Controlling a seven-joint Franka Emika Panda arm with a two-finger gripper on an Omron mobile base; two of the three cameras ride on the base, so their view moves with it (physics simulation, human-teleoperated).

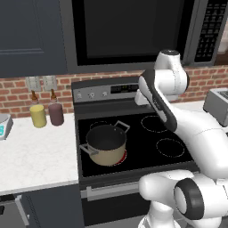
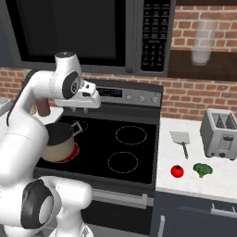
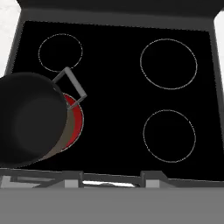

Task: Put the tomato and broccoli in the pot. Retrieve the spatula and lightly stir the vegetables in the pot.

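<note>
The tan pot [image 1: 106, 142] with dark inside and grey loop handles stands on the stove's front left burner; it also appears in the right base view [image 2: 58, 141] and at the left of the hand view [image 3: 30, 127], and nothing shows inside it. On the white counter right of the stove lie the red tomato [image 2: 177, 171], the green broccoli [image 2: 202, 170] and, behind them, the spatula [image 2: 181, 139]. My gripper [image 2: 86, 104] hangs high over the stove's middle, toward the front, well above and to the right of the pot; its fingers cannot be made out.
A red glowing burner [image 3: 77, 119] shows under the pot. A toaster [image 2: 222, 133] stands at the back of the right counter. Two bottles [image 1: 46, 113] stand on the left counter by the brick wall. A microwave [image 2: 92, 32] hangs above the black stovetop [image 3: 131, 100].
</note>
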